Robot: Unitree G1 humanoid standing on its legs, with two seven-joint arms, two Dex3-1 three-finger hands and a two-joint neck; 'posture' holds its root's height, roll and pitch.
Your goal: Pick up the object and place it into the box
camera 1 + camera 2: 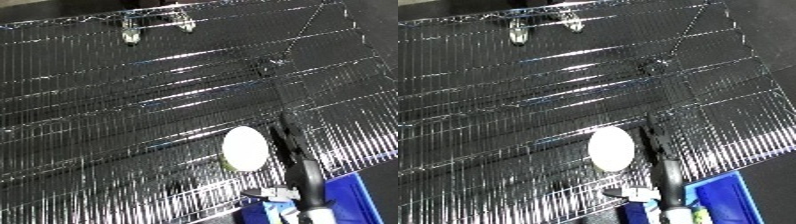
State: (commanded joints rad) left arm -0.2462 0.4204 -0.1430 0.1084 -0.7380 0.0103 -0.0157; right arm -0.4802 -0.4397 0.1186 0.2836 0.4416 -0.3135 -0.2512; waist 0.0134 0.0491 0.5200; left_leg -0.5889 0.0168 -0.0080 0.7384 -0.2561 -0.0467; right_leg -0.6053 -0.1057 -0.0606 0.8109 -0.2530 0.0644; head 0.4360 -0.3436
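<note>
While resting on wire shelf (133,100), near its front edge: white oval object (244,147) | just right of object: dark fingers of right hand | lower right: blue bin (727,200), beside shelf front | hands: right visible, fingers extended; left not visible.

Your right robot hand (298,165) comes in from the lower right edge and reaches upward. Its pale wrist and dark, narrow fingers (657,145) show, stretched out nearly straight. Your left robot hand is in neither view.
</note>
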